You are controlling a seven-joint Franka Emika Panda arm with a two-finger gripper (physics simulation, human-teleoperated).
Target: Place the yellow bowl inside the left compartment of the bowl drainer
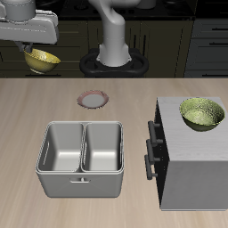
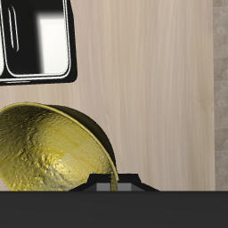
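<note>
The small golden-yellow bowl [image 1: 41,61] hangs tilted in the air above the table's back edge, with my gripper [image 1: 32,49] shut on its rim. In the wrist view the yellow bowl [image 2: 49,153] fills the near field, and two fingertips pinch its rim. The bowl drainer [image 1: 80,183], a gray metal tub with two wells, stands nearer the table's front edge, well away from the bowl. Its left compartment [image 1: 61,148] holds nothing. One corner of the bowl drainer [image 2: 69,53] shows in the wrist view.
A big gray box [image 1: 191,174] with dark handles stands beside the drainer, and a larger greener-yellow bowl [image 1: 202,114] rests on top of it. A small pinkish round dish [image 1: 93,97] lies on the table behind the drainer.
</note>
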